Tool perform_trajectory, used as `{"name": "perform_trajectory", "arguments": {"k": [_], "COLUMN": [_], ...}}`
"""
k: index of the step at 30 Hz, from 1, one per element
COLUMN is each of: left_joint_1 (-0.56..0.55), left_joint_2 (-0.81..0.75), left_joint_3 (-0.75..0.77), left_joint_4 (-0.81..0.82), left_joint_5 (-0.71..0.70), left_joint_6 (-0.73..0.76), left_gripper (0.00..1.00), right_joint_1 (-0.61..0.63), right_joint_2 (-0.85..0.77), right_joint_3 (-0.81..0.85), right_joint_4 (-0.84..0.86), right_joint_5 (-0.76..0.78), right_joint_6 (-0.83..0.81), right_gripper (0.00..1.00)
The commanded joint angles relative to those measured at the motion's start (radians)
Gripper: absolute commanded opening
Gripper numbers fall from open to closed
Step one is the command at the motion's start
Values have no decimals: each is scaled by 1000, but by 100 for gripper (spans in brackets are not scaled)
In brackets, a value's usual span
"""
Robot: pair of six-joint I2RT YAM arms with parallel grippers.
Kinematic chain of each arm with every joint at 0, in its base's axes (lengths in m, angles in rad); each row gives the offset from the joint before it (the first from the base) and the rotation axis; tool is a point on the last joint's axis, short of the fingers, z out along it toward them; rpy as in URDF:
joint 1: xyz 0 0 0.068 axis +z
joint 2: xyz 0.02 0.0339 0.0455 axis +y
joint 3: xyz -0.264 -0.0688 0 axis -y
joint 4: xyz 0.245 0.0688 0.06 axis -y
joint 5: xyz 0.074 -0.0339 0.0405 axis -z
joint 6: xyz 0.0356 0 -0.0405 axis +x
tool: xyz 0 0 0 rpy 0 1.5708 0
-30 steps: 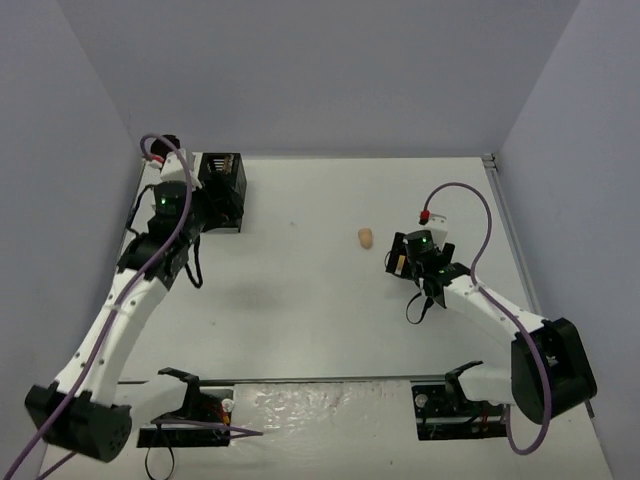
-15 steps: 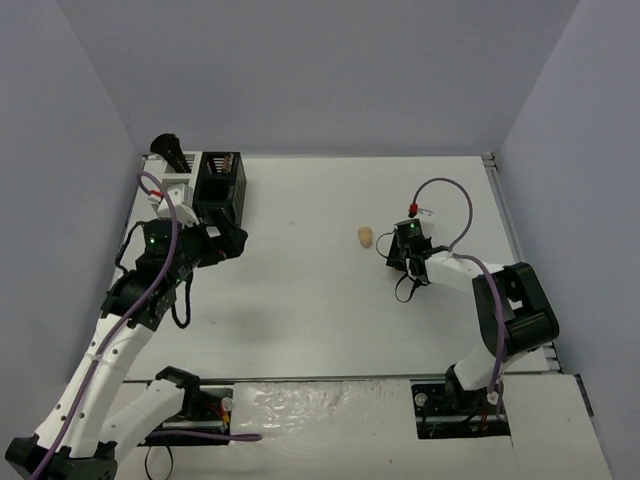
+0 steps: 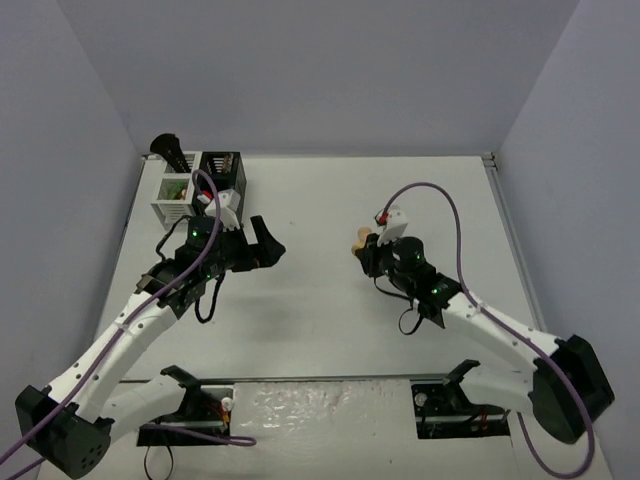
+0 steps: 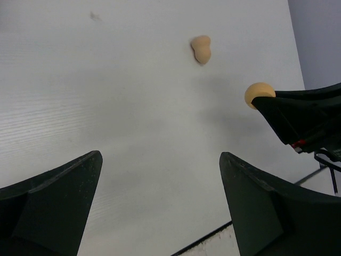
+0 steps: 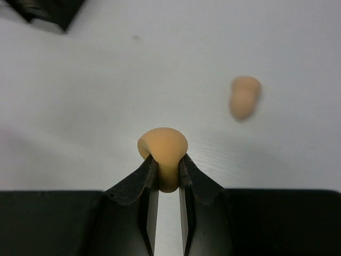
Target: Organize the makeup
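My right gripper (image 5: pixel 168 160) is shut on a peach egg-shaped sponge (image 5: pixel 162 146), pinched at its narrow end and held a little above the table. The left wrist view shows that same sponge (image 4: pixel 259 95) at the tip of the right fingers (image 4: pixel 298 114). A second peach sponge (image 5: pixel 245 97) lies on the white table (image 4: pixel 106 96) just beyond it, seen as a two-lobed sponge (image 4: pixel 201 49) from the left wrist. In the top view the right gripper (image 3: pixel 366 252) is right of centre. My left gripper (image 3: pixel 268 243) is open and empty over bare table (image 4: pixel 160 154), pointing at the right one.
A white slatted bin (image 3: pixel 172 203) with small items inside and a black slatted bin (image 3: pixel 222 172) stand at the back left. A black brush head (image 3: pixel 166 149) sticks up behind them. Grey walls close the table on three sides.
The right gripper has shut on a sponge and carried it left toward the middle. The left arm has swung away from the bins to the table centre, still open.
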Motion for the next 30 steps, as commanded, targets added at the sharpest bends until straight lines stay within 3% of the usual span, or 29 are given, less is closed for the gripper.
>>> {"name": "perform_trajectory", "arguments": {"k": [1, 8, 15, 19, 25, 30], "left_joint_1": [-77, -186, -206, -213, -222, -228], "left_joint_2": [72, 160, 216, 262, 286, 303], "left_joint_3": [106, 163, 152, 175, 170, 172], "left_joint_4": [107, 145, 263, 225, 238, 245], "left_joint_5": [65, 77, 164, 190, 237, 248], "left_joint_6": [-34, -63, -130, -122, -124, -131], "left_gripper": [90, 89, 85, 84, 78, 61], "right_joint_1": [76, 147, 184, 201, 210, 213], "right_joint_2": [-146, -156, -130, -129, -123, -118], "right_joint_3": [-49, 5, 36, 27, 29, 22], "right_joint_4": [217, 227, 238, 269, 278, 292], "right_joint_5": [-239, -386, -410, -415, -394, -381], "right_joint_6": [-198, -336, -384, -394, -412, -413], "right_gripper": [0, 2, 5, 5, 5, 7]}}
